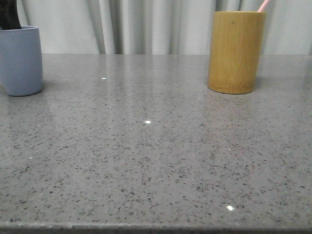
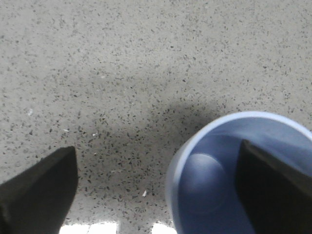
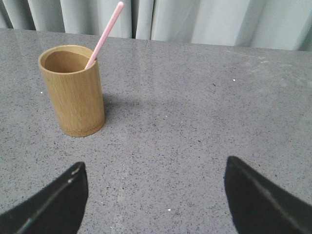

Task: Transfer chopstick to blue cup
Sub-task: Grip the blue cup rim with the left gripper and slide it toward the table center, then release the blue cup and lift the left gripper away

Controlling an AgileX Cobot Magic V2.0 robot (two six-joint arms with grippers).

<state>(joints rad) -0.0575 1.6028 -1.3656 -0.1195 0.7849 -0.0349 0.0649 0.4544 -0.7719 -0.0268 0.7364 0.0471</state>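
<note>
The blue cup (image 1: 19, 61) stands at the table's far left and looks empty inside (image 2: 214, 190). My left gripper (image 2: 157, 146) is open just above it. One dark finger (image 2: 273, 190) reaches over the cup's mouth and the other (image 2: 39, 190) hangs outside it. That finger shows as a dark shape (image 1: 9, 15) above the rim in the front view. One pale-pink chopstick (image 3: 105, 31) leans in the bamboo holder (image 3: 73, 92), and its tip (image 1: 263, 5) pokes out above the holder (image 1: 236, 51). My right gripper (image 3: 155, 162) is open over bare table, well short of the holder.
The grey speckled table (image 1: 146, 156) runs to a front edge near the camera. A pale curtain (image 1: 146, 24) hangs behind the table's far edge. The bamboo holder stands at the far right.
</note>
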